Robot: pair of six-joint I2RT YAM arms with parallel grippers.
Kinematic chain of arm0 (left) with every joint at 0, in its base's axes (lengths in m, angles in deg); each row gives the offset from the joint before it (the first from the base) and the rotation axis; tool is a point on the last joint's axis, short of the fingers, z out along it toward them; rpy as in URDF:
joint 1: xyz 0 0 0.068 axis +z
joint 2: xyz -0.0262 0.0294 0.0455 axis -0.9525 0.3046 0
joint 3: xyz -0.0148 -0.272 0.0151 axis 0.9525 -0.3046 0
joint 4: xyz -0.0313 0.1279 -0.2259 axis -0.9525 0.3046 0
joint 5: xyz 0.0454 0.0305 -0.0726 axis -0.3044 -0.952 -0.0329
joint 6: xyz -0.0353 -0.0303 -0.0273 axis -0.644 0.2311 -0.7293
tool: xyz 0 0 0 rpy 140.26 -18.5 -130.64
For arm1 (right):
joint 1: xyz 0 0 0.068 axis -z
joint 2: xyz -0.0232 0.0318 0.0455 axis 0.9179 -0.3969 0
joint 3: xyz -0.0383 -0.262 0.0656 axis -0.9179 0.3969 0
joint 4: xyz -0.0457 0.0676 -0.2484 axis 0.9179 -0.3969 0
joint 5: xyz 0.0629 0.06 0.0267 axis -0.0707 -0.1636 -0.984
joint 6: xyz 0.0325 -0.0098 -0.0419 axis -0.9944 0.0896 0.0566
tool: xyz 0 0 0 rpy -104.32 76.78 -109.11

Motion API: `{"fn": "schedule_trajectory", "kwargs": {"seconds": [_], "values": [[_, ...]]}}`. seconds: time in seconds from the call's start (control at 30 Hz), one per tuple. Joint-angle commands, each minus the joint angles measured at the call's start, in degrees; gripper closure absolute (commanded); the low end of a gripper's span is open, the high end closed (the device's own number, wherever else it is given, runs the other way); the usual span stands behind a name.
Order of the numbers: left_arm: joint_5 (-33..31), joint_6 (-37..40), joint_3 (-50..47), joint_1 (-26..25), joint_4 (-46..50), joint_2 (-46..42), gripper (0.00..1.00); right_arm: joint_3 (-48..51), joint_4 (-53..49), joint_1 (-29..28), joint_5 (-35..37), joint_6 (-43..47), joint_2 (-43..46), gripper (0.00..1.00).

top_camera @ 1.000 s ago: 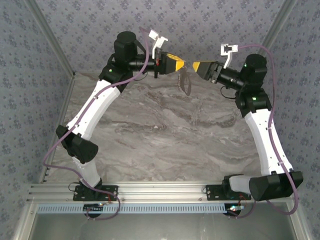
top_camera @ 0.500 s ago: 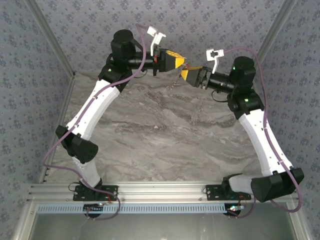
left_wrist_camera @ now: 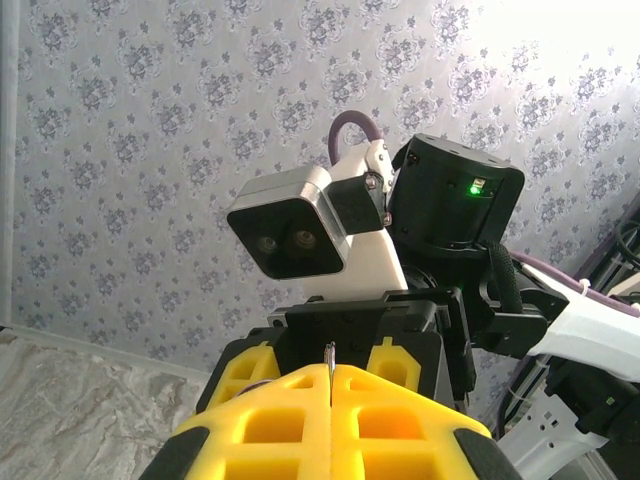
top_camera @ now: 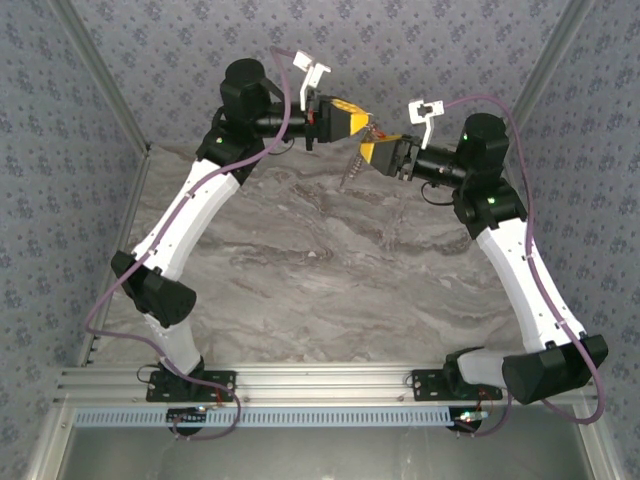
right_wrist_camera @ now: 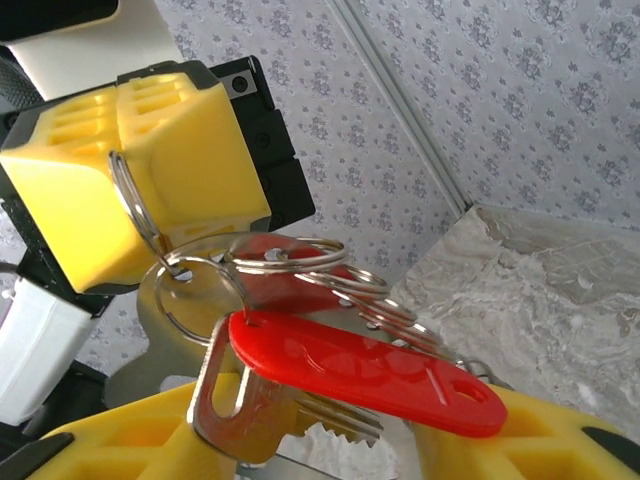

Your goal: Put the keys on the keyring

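Note:
My left gripper is held high at the back, shut on the edge of a thin steel keyring. In the right wrist view that keyring sticks out of the left gripper's yellow fingers. From it hang a smaller loop, a silver key, a bright red oblong tag and several linked rings. My right gripper sits just under the bunch. Its jaws stand apart, open, with key and tag lying across them. A chain of rings dangles below.
The marble table lies well below both grippers. Patterned walls close in the back and sides, with metal corner posts far from the right gripper. The right wrist camera housing faces the left gripper closely.
My right gripper has moved left and in under the left gripper's tips. The hanging chain swung left with it. The left arm barely moved.

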Motion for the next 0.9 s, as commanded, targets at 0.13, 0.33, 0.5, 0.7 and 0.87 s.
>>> {"fn": "schedule_trajectory", "kwargs": {"seconds": [0.13, 0.33, 0.5, 0.7, 0.87], "values": [[0.27, -0.45, -1.6, 0.06, -3.77, -4.08, 1.0, -1.11, -3.05, 0.12, -0.63, 1.88, 1.05, 0.75], [0.26, -0.28, -1.84, 0.03, -3.86, -4.19, 1.0, -1.05, -4.15, 0.95, -0.56, 2.36, 1.82, 0.94], [0.31, -0.27, -1.92, 0.11, -3.94, -4.01, 1.0, -1.19, -4.75, 1.75, -0.64, 2.53, 2.13, 1.0], [0.34, -0.19, -1.92, 0.24, -3.95, -3.92, 1.0, -1.46, -5.12, 2.61, -0.91, 2.84, 2.36, 1.0], [0.5, 0.06, -2.0, 0.35, -3.51, -4.0, 1.0, -2.39, -5.48, 3.69, -1.16, 2.97, 2.53, 1.0]]}}
